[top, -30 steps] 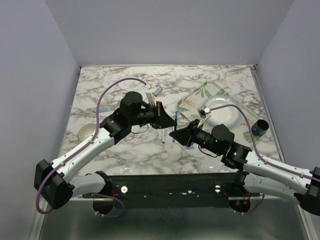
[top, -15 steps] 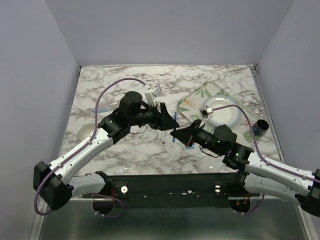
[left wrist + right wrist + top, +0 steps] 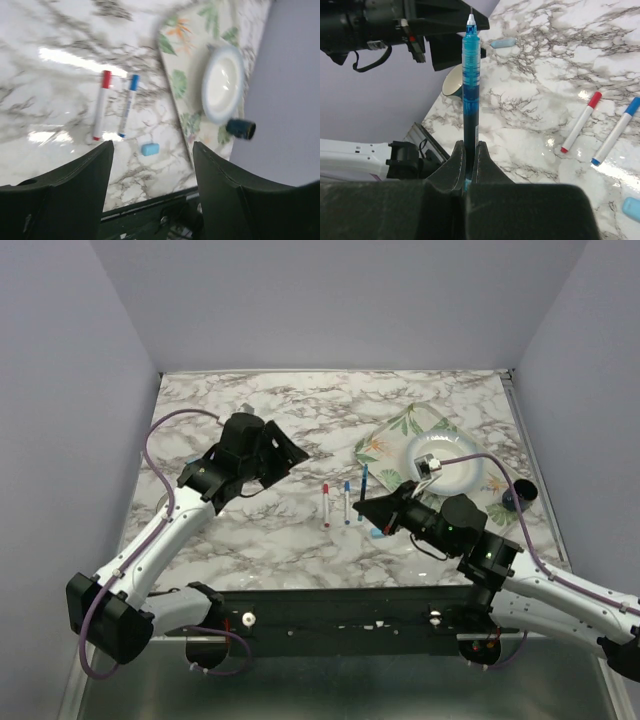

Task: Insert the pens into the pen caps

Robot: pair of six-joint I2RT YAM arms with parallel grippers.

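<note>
From above, we find the left gripper (image 3: 288, 452) over the marble table (image 3: 250, 530), its jaws too dark to read. The right gripper (image 3: 368, 508) grips a blue pen (image 3: 363, 480) whose lower end shows below the fingertips, just beside a red-ended pen (image 3: 326, 505) and a blue-ended pen (image 3: 346, 502) lying side by side.

In the left wrist view, our fingers (image 3: 70, 190) stand wide apart with nothing between them. A light blue cap (image 3: 150, 149) lies near the two pens, and the dark cup (image 3: 240, 128) beyond the plate (image 3: 223, 85) on the floral tray (image 3: 175, 75) is blurred.

In the right wrist view, the jaws are clamped on the blue pen, tip up, with the cap cut off at the corner and a bowl (image 3: 451, 82) half hidden behind the barrel.
</note>
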